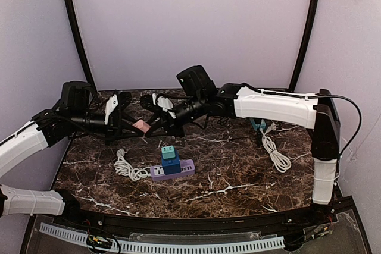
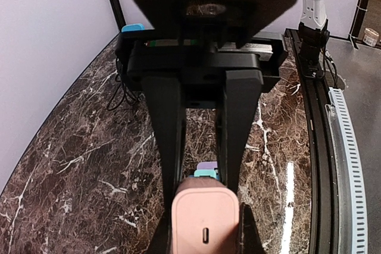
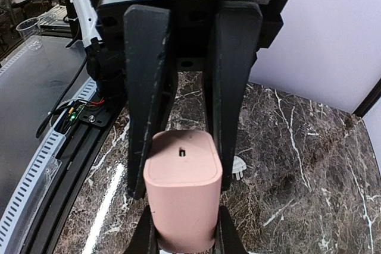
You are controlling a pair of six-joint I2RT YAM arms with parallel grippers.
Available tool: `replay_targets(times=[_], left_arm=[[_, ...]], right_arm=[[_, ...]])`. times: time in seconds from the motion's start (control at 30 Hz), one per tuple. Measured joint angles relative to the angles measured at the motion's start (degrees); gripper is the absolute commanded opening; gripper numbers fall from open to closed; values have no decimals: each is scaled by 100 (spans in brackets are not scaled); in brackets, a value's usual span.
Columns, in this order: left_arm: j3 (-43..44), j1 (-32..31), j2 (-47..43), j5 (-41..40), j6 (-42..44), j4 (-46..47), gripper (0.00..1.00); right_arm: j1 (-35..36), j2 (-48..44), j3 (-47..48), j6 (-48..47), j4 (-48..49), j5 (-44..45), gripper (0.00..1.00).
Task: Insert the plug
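A pink plug (image 1: pixel 141 126) hangs above the back left of the table, caught between both arms. My left gripper (image 1: pixel 134 124) comes in from the left and is shut on it. My right gripper (image 1: pixel 149 127) comes in from the right, its fingers pressed against the plug's sides. The right wrist view has the pink plug (image 3: pixel 181 185) port face up between my right gripper (image 3: pixel 181 188), with the left fingers (image 3: pixel 141 233) low down. The pink plug (image 2: pixel 205 218) fills the bottom of the left wrist view at my left gripper (image 2: pixel 205 197). The purple power strip (image 1: pixel 172 171) lies at mid table.
A blue and teal adapter (image 1: pixel 169 159) stands plugged into the strip, whose coiled white cord (image 1: pixel 125 166) lies to its left. Another white cord (image 1: pixel 275 153) with a teal plug (image 1: pixel 259 124) lies at the right. A loose white plug (image 3: pixel 239 168) rests on the marble.
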Motion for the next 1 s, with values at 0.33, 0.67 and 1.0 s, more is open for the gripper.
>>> replay_targets(times=[0.33, 0.67, 1.0], left_arm=[[-229, -13, -234, 31, -323, 350, 86], [-269, -28, -452, 317, -1351, 1659, 69], [251, -433, 9, 658, -1635, 2522, 53]], right_arm=[[0, -105, -225, 181, 267, 103, 0], [0, -2006, -2651, 1513, 3230, 472, 0], [0, -2120, -3056, 2168, 5287, 629, 0]])
